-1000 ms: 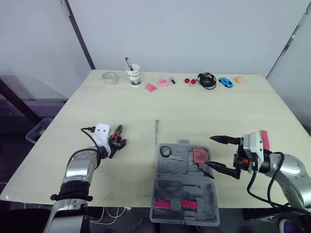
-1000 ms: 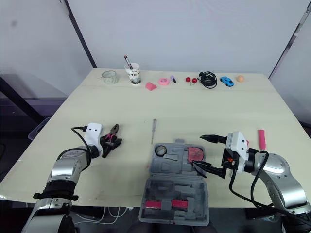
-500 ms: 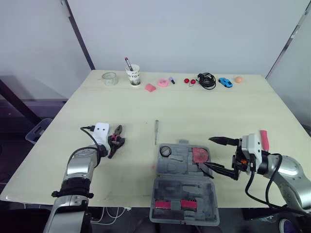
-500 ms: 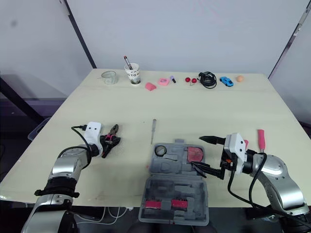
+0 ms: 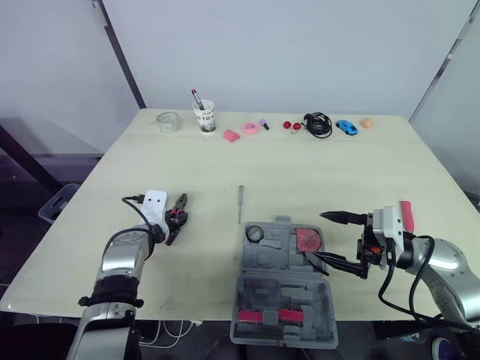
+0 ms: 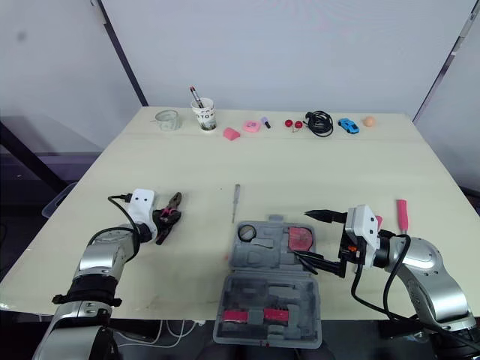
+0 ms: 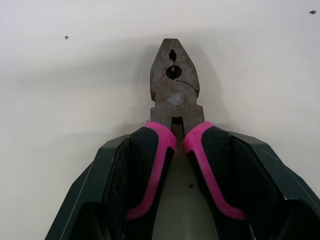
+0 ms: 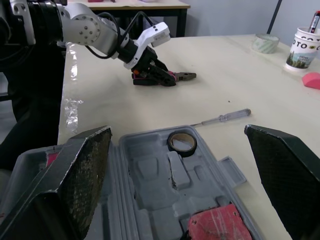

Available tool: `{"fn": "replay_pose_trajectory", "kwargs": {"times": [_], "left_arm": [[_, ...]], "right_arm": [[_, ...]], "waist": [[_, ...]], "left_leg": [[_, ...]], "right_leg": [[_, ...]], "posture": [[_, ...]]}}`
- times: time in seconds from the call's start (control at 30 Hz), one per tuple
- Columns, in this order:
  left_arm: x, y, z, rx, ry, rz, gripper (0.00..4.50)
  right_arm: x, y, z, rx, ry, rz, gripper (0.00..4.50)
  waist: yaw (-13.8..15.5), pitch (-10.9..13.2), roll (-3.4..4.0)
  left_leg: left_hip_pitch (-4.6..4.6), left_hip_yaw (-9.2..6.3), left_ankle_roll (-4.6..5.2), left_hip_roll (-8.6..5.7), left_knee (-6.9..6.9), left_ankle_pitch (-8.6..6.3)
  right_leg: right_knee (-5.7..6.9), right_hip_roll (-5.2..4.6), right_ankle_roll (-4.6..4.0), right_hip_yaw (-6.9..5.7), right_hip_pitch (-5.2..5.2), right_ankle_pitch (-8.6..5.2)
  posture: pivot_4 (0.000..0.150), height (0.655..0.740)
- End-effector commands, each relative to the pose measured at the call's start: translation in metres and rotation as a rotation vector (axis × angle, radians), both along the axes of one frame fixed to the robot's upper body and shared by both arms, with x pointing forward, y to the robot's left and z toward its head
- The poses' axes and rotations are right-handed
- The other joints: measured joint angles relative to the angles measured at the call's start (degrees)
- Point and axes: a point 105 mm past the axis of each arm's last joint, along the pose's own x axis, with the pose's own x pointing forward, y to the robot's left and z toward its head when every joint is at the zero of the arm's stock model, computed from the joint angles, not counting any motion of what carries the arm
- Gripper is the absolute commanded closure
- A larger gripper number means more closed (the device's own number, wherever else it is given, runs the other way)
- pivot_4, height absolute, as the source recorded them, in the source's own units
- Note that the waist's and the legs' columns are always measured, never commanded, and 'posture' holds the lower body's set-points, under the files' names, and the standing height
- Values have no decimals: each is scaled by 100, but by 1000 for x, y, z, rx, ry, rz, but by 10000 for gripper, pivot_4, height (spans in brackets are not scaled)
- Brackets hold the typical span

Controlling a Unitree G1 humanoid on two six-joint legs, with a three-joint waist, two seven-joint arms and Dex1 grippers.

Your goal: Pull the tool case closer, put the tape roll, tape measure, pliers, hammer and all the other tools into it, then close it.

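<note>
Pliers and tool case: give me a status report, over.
Left gripper shut on pliers, flat on table. Right gripper open at right edge of open tool case. Screwdriver lies loose beyond case.

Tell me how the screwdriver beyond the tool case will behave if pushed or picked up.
The screwdriver looks slim and round, so a sideways push would probably roll it across the table. Its thin metal shaft should stay stiff, and it seems light. Lying flat, it leaves little height to pinch.

Open tabletop (image 5: 210, 259) separates the pliers (image 5: 181, 205) from the tool case (image 5: 276, 252); the screwdriver (image 5: 241, 204) lies between, farther back.
</note>
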Motion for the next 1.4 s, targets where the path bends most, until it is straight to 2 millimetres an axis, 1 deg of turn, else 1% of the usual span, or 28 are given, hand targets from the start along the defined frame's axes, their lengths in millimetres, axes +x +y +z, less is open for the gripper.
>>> {"fn": "replay_pose_trajectory", "kwargs": {"times": [0.03,0.1,0.2,0.27,0.37,0.47,0.53,0.6,0.7,0.77,0.9,1.0,1.07,1.13,1.27,1.4], "left_arm": [[-1,2,19,28,-31,-86,20513],[-2,-3,28,47,-35,-160,20513],[-5,-17,40,100,-27,-302,20513],[-8,-30,47,132,-7,-420,20513],[-11,-49,56,122,5,-531,20513],[-17,-76,69,156,24,-710,20513],[-20,-101,78,188,23,-859,20513],[-22,-117,84,197,17,-950,20513],[-30,-152,93,186,11,-1132,20513],[-35,-166,94,189,15,-1216,20513],[-40,-186,94,191,25,-1342,20513],[-42,-204,96,217,16,-1454,20513],[-41,-210,97,239,13,-1502,20513],[-43,-216,97,245,21,-1557,20513],[-48,-225,95,289,28,-1653,20513],[-46,-234,97,292,9,-1674,20513]], "right_arm": [[0,-1,10,9,-52,-3,0],[2,-3,7,-7,-49,-19,0],[5,-6,4,-34,-43,-47,0],[9,-9,1,-55,-38,-74,0],[14,-11,1,-62,-40,-103,0],[18,-12,-1,-86,-24,-114,0],[21,-11,-3,-120,-7,-127,0],[23,-10,-4,-141,0,-140,0],[26,-5,-4,-190,29,-153,0],[27,-1,-3,-213,34,-153,0],[28,5,-1,-281,42,-133,0],[35,9,1,-360,68,-134,0],[39,11,3,-410,75,-139,0],[43,18,8,-435,62,-125,0],[41,32,12,-492,70,-62,0],[43,37,10,-558,82,-51,0]], "waist": [[-24,1,-2],[-21,3,-5],[3,6,-10],[19,6,-10],[30,6,-9],[28,8,-11],[29,9,-9],[42,10,-10],[43,10,-10],[40,11,-8],[6,12,-6],[1,14,-6],[4,18,-4],[-2,18,-4],[-15,18,-3],[-10,19,-2]], "left_leg": [[-1,0,0,0,0,0],[-2,0,0,1,0,0],[-4,0,0,1,0,0],[-6,0,0,0,0,0],[-8,2,0,0,1,0],[-8,2,0,1,1,0],[-9,1,0,2,1,0],[-10,-2,0,2,3,0],[-12,-2,0,2,3,0],[-14,-1,0,2,3,0],[-13,-3,1,2,4,0],[-13,-7,1,3,5,0],[-15,-6,1,3,9,1],[-16,-6,2,3,9,0],[-18,-11,2,3,6,0],[-30,-12,3,4,7,0]], "right_leg": [[0,1,0,0,-1,0],[0,2,0,1,-2,0],[0,2,-1,0,-4,-1],[-2,2,-1,0,-3,-1],[-4,1,-1,2,-3,-1],[-3,5,-1,3,-5,-1],[-2,9,-2,4,-5,-2],[-1,11,-2,4,-4,-2],[-4,15,-1,8,-5,-2],[-4,17,-1,10,-6,-3],[-3,21,-1,13,-7,-3],[-2,24,-2,12,-7,-3],[-2,24,-2,13,-7,-3],[-6,24,-2,14,-7,-3],[-10,27,-2,13,-8,-4],[-14,27,-2,13,-17,-3]], "posture": [[1500,7400],[1500,7400],[1500,7400],[1500,7400],[1500,7400],[1500,7400],[1500,7400],[1500,7400],[1500,7400],[1500,7400],[1500,7400],[1500,7400],[1500,7400],[1500,7400],[1500,7400],[1500,7400]]}}
